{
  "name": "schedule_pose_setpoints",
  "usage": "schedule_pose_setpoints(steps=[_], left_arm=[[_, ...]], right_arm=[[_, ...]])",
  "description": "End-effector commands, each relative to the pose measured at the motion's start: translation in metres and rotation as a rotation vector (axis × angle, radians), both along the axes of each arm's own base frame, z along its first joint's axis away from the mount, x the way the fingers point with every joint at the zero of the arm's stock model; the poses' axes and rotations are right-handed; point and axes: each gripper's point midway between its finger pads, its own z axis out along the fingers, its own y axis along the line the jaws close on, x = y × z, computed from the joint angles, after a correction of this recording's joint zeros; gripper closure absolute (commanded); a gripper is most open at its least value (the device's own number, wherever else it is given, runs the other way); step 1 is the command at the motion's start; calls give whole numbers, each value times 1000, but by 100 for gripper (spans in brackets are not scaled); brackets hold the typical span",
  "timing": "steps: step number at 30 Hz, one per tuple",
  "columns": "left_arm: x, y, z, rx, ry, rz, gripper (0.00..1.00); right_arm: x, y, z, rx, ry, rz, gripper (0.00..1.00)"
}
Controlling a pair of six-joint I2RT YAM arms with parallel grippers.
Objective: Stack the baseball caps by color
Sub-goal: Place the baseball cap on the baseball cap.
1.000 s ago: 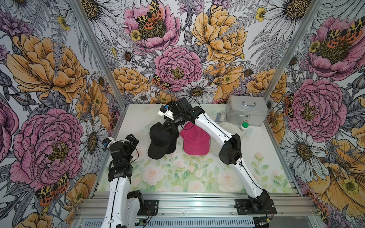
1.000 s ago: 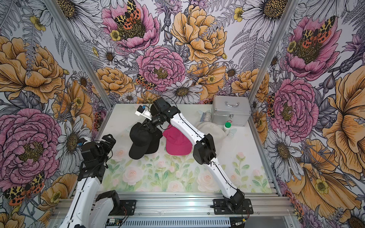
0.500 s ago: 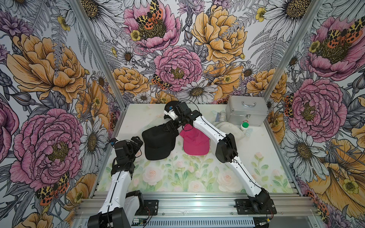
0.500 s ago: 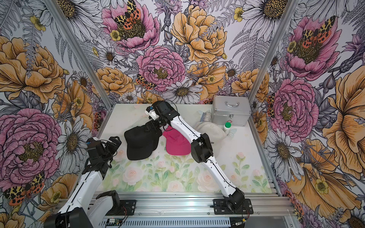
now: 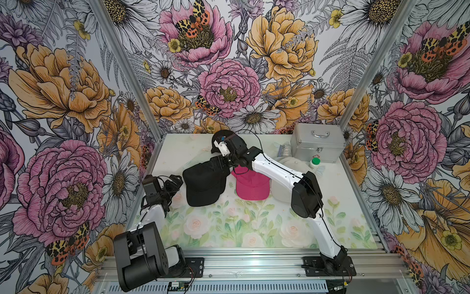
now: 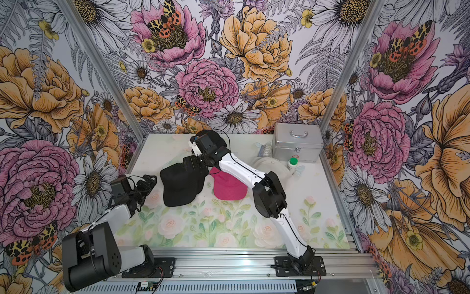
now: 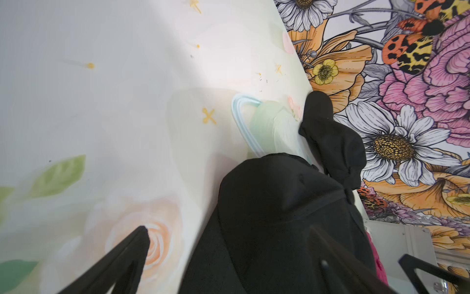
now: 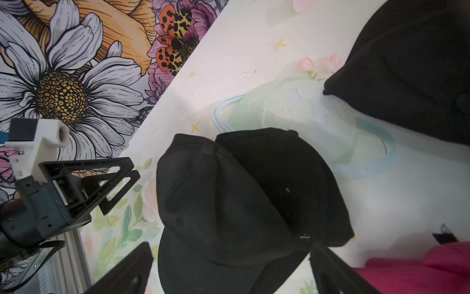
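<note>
Two black baseball caps (image 5: 203, 184) (image 6: 181, 184) lie overlapped left of centre, brims toward the front. Just behind them my right gripper (image 5: 219, 163) (image 8: 230, 247) hangs open over their rear edge, holding nothing. My left gripper (image 5: 176, 181) (image 7: 229, 229) is open beside their left side, with the near black cap (image 7: 274, 216) in front of it. A hot pink cap (image 5: 251, 187) (image 6: 229, 189) lies to their right. A cream-white cap (image 5: 287, 163) is partly hidden by the right arm. Another black cap (image 5: 225, 136) (image 8: 412, 63) sits at the back behind the right wrist.
A silver metal case (image 5: 318, 146) stands at the back right, with a small white green-lidded bottle (image 5: 314, 163) in front of it. The right arm's dark elbow (image 5: 305, 194) hangs over the table's right half. Walls close in on three sides.
My right gripper opened and let go of the black cap, which now rests on the other black cap. My left arm folded down and its gripper moved in toward the caps.
</note>
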Motion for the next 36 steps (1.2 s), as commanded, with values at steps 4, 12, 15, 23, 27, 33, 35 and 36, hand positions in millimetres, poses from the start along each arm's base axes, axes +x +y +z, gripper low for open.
schedule_pose_setpoints(steps=[4, 12, 15, 23, 27, 33, 35, 36], left_arm=[[24, -24, 20, 0, -111, -159, 1], [55, -76, 16, -9, -105, -323, 1], [61, -93, 19, -10, -111, -366, 1], [59, -113, 49, -79, -165, -386, 1], [56, -118, 70, -85, -180, -362, 1], [48, -86, 72, 37, -106, -198, 1], [38, -63, 63, 46, -80, -137, 1], [33, -52, 59, 43, -74, -106, 1]], right_arm=[[7, 23, -3, 152, 44, -65, 1], [-2, 42, -21, 223, 111, -46, 1], [-3, 46, -18, 247, 120, -30, 1], [-39, 73, -1, 290, 171, 32, 1], [-37, 73, 19, 330, 190, -2, 1], [-6, 41, 20, 306, 155, -136, 1], [16, 2, 6, 241, 114, -237, 1], [21, -15, 3, 212, 92, -275, 1]])
